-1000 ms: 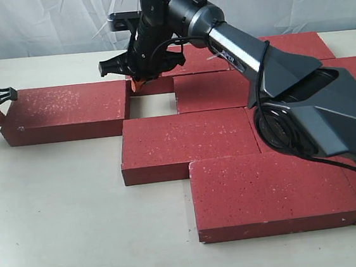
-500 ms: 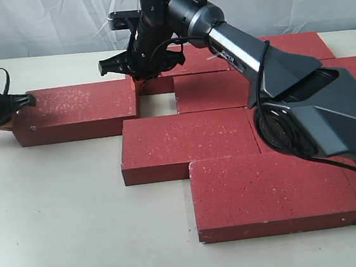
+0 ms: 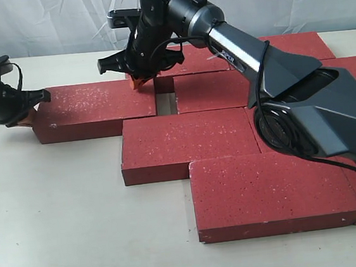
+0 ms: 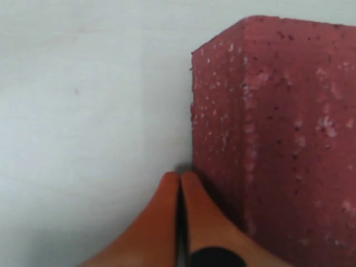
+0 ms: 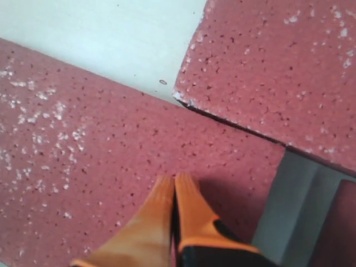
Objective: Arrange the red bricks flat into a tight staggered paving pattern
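Left gripper [image 4: 179, 179]: my orange fingers [image 4: 158, 222] pinched together, tips at one end of the rough dark-red rectangular brick [image 3: 96, 109].
Right gripper [image 5: 174, 182]: closed too, tips atop its other end.
Exterior and right wrist: slot before neighbouring brick [image 3: 215, 90].

Pale table [image 3: 60, 222], red bricks [image 3: 188, 139] lying flat

Bright even light, soft shadows beside red bricks [image 3: 188, 142], wrist views slightly blurred
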Available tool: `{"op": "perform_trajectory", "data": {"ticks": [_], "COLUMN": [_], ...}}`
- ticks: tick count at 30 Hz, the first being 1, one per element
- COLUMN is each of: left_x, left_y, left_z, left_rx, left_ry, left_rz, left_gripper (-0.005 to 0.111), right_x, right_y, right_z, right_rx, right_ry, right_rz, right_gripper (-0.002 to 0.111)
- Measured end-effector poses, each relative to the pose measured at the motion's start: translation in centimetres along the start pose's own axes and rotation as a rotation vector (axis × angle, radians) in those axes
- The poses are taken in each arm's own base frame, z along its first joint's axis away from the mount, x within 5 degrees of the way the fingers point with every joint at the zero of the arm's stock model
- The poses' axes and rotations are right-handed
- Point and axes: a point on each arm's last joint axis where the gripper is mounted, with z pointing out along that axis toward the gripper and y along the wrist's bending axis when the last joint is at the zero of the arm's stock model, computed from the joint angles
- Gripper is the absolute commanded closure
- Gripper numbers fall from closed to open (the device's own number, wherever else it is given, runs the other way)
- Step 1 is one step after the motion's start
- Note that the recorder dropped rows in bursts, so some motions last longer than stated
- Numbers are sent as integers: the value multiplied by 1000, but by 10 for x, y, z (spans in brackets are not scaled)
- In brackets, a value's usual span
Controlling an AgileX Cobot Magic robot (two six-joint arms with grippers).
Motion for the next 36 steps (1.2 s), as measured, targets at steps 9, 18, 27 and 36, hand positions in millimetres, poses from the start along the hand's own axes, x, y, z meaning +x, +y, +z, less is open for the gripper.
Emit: {"op": "perform_trajectory", "data": {"ticks": [9, 18, 27, 36], "left_x": [3, 3, 3, -5], "left_y": [-32, -35, -8, -24], "left_z": [10, 11, -1, -53], "left_rx": [48, 56, 61, 51], "left_ry": [14, 12, 38, 17], "left_rz": [39, 34, -50, -29], "left_gripper": [107, 107, 107, 107], "right_x": [-2, -2, 0, -3], "right_y": [2, 2, 3, 9], "right_z": [0, 0, -1, -19], "right_rx": [-27, -27, -35, -59], "right_ry": [-23, -23, 6, 11], "right_rz": [19, 19, 24, 25], "right_gripper": [109, 109, 109, 109]}}
